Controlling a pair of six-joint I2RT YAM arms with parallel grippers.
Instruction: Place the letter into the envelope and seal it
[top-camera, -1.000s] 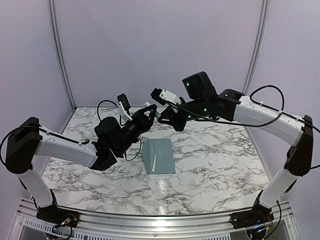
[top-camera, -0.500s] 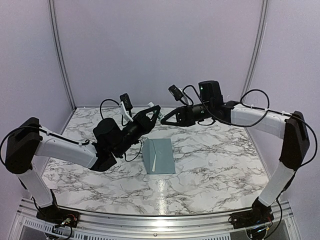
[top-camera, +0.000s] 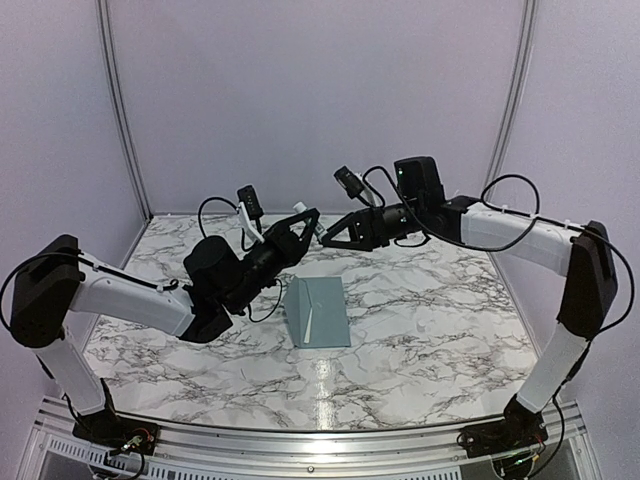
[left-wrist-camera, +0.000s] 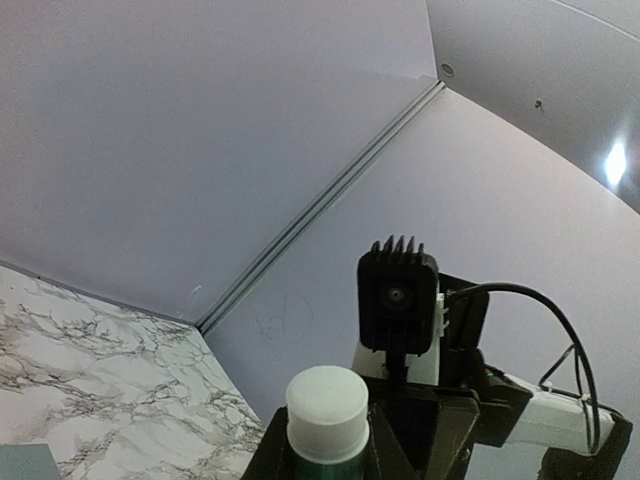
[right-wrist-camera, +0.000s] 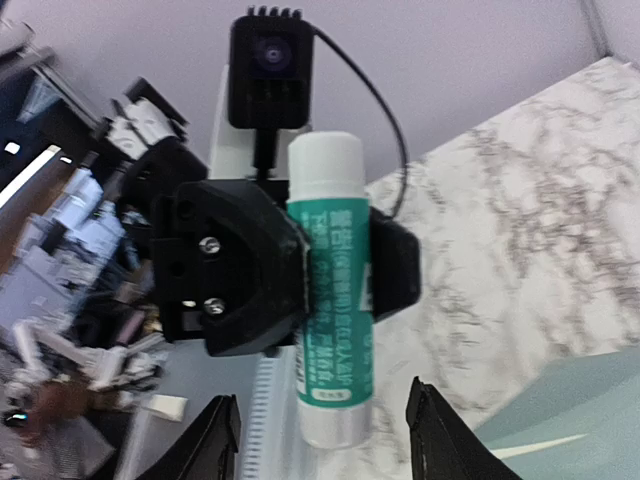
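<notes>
- Marble-patterned worktop (top-camera: 420, 330) carries the envelope (top-camera: 319, 312), a grey-blue flat rectangle lying near the middle, a little toward the left arm.
- On the envelope we see a thin pale line running along its length; we cannot tell if this is an edge of the letter, and we do not see the letter clearly in any view.
- We see the left claw (top-camera: 305, 222) raised in the air above the far end of the envelope, not touching it.
- Its fingers are closed around a glue stick (right-wrist-camera: 330, 285), a white tube with a green label and a white cap (left-wrist-camera: 326, 398); the tube stands out on both sides of the black fingers.
- The right claw (top-camera: 331, 237) is just beside the left one, at about the same height, and points toward the tube.
- In the right wrist view its two dark fingertips (right-wrist-camera: 445, 440) stand well apart, one on each side of the lower end of the tube, and we see nothing between them in contact, so this claw is open and holds nothing.
- A corner of the envelope also shows at the bottom right in the right wrist view, below the tube.
</notes>
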